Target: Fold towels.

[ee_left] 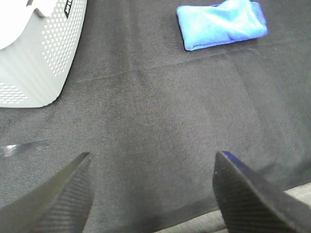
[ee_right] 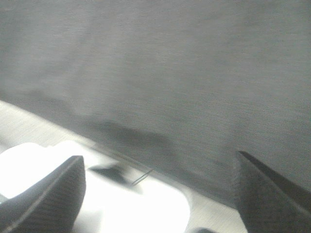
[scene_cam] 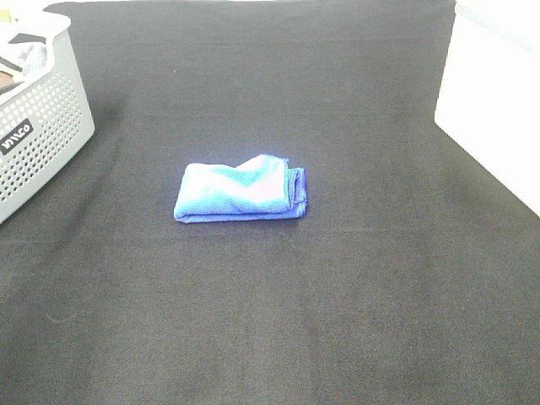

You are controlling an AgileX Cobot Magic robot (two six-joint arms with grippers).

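A blue towel [scene_cam: 241, 193] lies folded into a small rectangle on the black cloth in the middle of the table; it also shows in the left wrist view [ee_left: 221, 23]. My left gripper [ee_left: 151, 194] is open and empty, well short of the towel, over bare black cloth near the table's edge. My right gripper [ee_right: 158, 191] is open and empty over the black cloth by its edge, with no towel in its view. Neither gripper shows in the exterior high view.
A grey perforated laundry basket [scene_cam: 38, 126] stands at the far left, also in the left wrist view [ee_left: 36, 53]. A white block [scene_cam: 494, 93] stands at the right edge. A strip of clear tape [ee_left: 24, 148] lies on the cloth.
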